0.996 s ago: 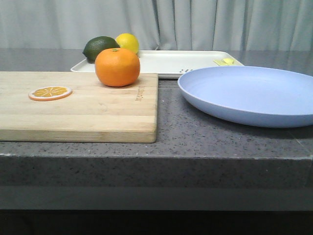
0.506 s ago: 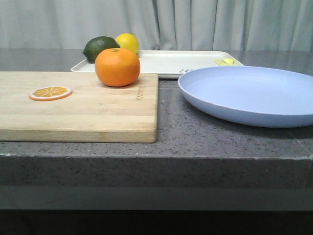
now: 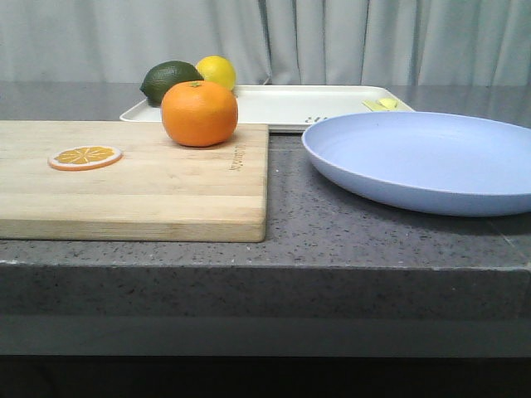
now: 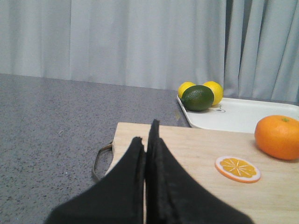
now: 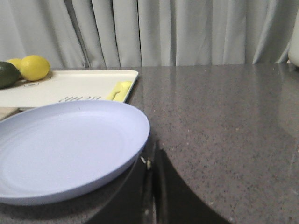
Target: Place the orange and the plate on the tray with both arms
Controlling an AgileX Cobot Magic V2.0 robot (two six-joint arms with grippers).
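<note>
Nothing's moved since 1 s ago, you've got same layout. Orange (image 3: 199, 114) sits on cutting board (image 3: 133, 178) at its far right, slice (image 3: 85, 157) near board's left. Plate (image 3: 427, 160) on counter, right of board. Tray (image 3: 290, 106) behind both, w/ lime (image 3: 170, 80) & lemon (image 3: 216, 72) at its left end. Left gripper (image 4: 148, 147) pinched closed, empty, over board's edge. Right gripper (image 5: 153, 158) closed too, just beside plate rim.
</note>
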